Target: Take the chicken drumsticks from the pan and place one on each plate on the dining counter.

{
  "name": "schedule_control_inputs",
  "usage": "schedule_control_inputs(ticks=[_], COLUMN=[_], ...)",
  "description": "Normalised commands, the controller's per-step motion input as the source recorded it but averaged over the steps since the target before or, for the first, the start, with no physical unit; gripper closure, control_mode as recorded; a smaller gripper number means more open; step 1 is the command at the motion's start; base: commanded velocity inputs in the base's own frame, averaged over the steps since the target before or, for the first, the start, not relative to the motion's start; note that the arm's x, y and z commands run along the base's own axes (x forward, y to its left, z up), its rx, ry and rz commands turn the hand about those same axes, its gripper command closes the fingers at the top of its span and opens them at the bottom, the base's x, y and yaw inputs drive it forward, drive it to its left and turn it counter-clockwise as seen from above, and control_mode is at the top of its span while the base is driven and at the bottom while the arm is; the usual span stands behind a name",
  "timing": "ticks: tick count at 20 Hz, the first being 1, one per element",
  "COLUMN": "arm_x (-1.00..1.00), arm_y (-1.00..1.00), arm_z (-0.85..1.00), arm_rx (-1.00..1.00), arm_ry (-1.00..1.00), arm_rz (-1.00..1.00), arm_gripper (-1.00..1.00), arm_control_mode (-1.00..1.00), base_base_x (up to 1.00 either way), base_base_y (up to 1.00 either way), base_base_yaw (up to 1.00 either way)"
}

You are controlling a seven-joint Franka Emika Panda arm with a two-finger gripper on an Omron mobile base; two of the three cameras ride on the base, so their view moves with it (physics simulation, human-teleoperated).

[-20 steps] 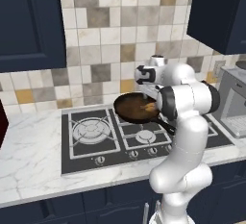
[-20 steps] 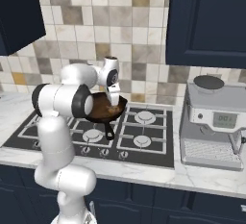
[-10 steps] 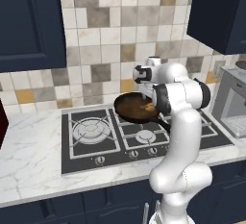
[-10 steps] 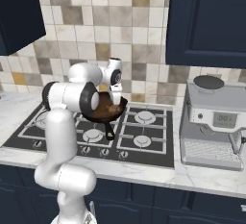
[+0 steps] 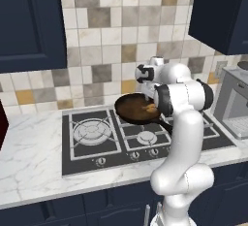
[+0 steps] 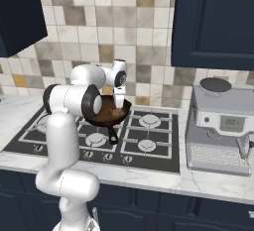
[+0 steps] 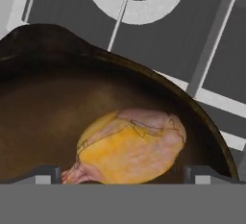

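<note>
Kitchen scene, computer-rendered: a white robot arm bends over a black gas stove (image 5: 97, 147) set into a marble counter (image 5: 29, 167) against a tiled wall. A dark round pan (image 5: 133, 108) sits on a back burner, its long black handle pointing toward the front of the stove. The gripper (image 6: 119, 98) hangs directly above the pan, pointing down into it.

From the camera on the hand, a chicken drumstick (image 7: 129, 146) fills the lower middle, golden yellow with pinkish edges, lying on the brown pan floor close to the curved rim. The two dark fingertips (image 7: 48, 174) stand wide apart, one on either side of the drumstick. The jaws are fully spread and grasp nothing; whether the tips touch the meat cannot be told. From the left base camera, a small orange-brown shape shows in the pan beside the arm; how many drumsticks lie there cannot be counted.

A grey coffee machine (image 6: 221, 126) stands on the counter to the right of the stove.

As for progress, the task looks barely begun. The drumstick remains in the pan, ungrasped. By that reading, closing on it, lifting it, carrying it to the dining counter, setting it on a plate, and repeating for the second plate all remain to be done.
</note>
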Motion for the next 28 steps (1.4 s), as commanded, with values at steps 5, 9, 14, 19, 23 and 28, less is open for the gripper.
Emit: schedule_control_inputs(ticks=[5, 9, 14, 19, 23, 28], arm_x=[-0.15, -0.17, 0.01, 0.02, 0.32, 0.31], arm_y=[0.0, 0.06, 0.09, 0.03, -0.01, -0.01], arm_z=[-0.02, -0.06, -0.2, -0.33, -0.15, -0.08], arm_rx=[0.0, 0.0, 0.0, 0.0, 0.0, -0.01], arm_ry=[-0.03, -0.09, -0.08, -0.03, 0.0, 0.0], arm_rz=[-0.14, -0.12, -0.03, 0.0, 0.0, 0.0], arm_gripper=[-1.0, -1.0, -1.0, -1.0, -1.0, -1.0], arm_control_mode=[-1.0, -1.0, -1.0, -1.0, -1.0, -1.0], base_base_x=[0.0, 0.0, 0.0, 0.0, 0.0, 0.0], base_base_y=[0.0, 0.0, 0.0, 0.0, 0.0, 0.0], base_base_yaw=[0.0, 0.0, 0.0, 0.0, 0.0, 0.0])
